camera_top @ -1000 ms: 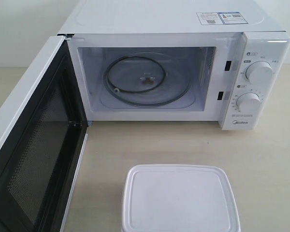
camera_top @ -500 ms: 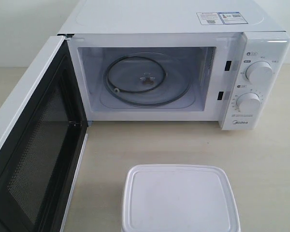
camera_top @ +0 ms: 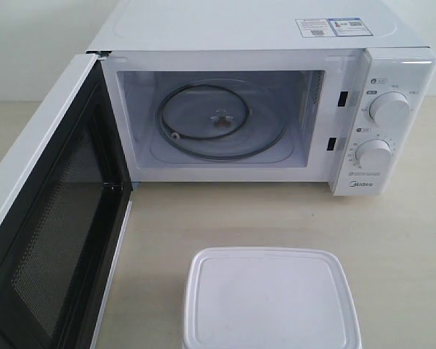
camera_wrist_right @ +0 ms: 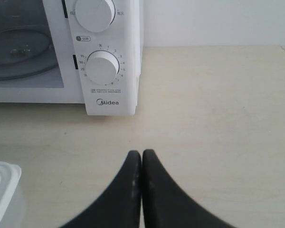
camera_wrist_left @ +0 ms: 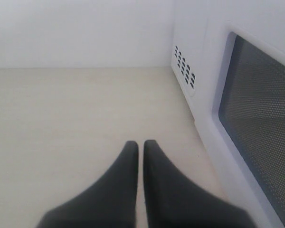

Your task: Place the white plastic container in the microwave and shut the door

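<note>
The white plastic container [camera_top: 270, 299] sits lidded on the table near the front edge of the exterior view, in front of the microwave [camera_top: 261, 109]; a corner of the container [camera_wrist_right: 2, 197] shows in the right wrist view. The door [camera_top: 47, 218] stands wide open to the left, black mesh inner face showing, and the glass turntable [camera_top: 218, 120] is bare. My left gripper [camera_wrist_left: 140, 145] is shut and holds nothing, beside the door's outer face [camera_wrist_left: 256, 118]. My right gripper [camera_wrist_right: 141, 154] is shut and holds nothing, over the table in front of the Midea panel [camera_wrist_right: 107, 71]. Neither gripper shows in the exterior view.
Two round knobs [camera_top: 389, 109] sit on the microwave's right panel. Stickers [camera_top: 330, 27] lie on its top. Pale table [camera_top: 276, 218] spans between oven and container, and a white wall [camera_wrist_left: 80, 33] stands behind.
</note>
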